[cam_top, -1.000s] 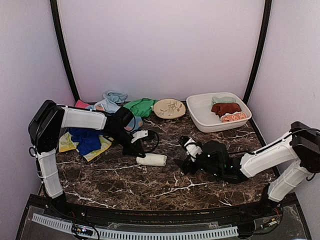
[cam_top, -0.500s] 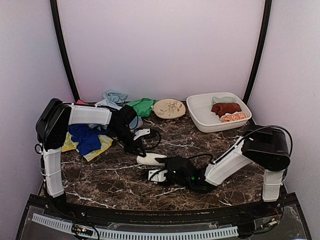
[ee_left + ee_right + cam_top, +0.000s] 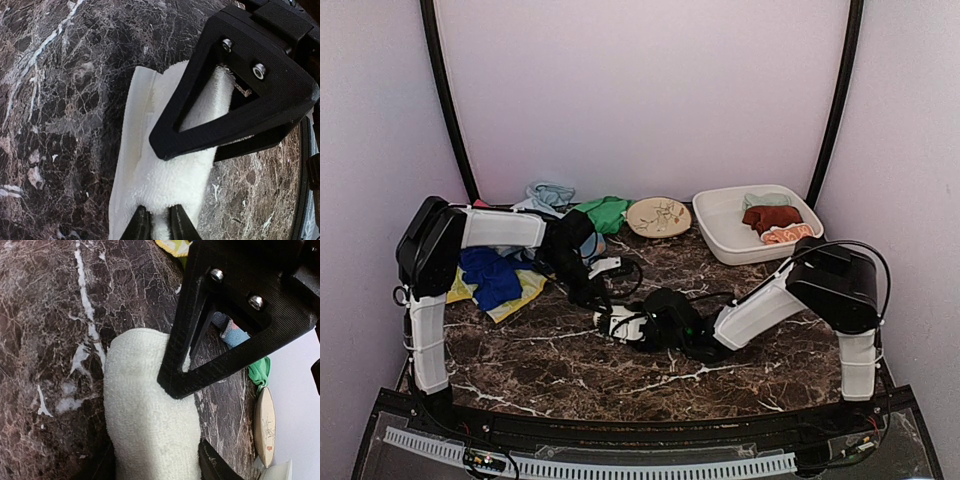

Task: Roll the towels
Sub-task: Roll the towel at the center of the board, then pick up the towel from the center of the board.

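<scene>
A white rolled towel [image 3: 606, 319] lies on the dark marble table, left of centre. My left gripper [image 3: 597, 303] is over its left end; in the left wrist view [image 3: 156, 226] its narrow jaws pinch the end of the white roll [image 3: 175, 175]. My right gripper [image 3: 620, 326] is at the roll's right end; in the right wrist view [image 3: 157, 466] its jaws stand wide, one on each side of the roll [image 3: 150, 420]. Each wrist view shows the other gripper's black finger over the towel. Loose towels are piled at the back left: blue [image 3: 488, 274], yellow [image 3: 527, 290], green [image 3: 603, 212], light blue [image 3: 549, 194].
A round cream patterned plate [image 3: 658, 216] lies at the back centre. A white rectangular tub [image 3: 715, 238] at the back right holds a dark red towel [image 3: 770, 215] and an orange patterned one [image 3: 788, 234]. Both arms cross the middle of the table.
My right arm swung from the right side across to the white roll and its jaws now straddle it. My left gripper stayed at the roll's left end.
</scene>
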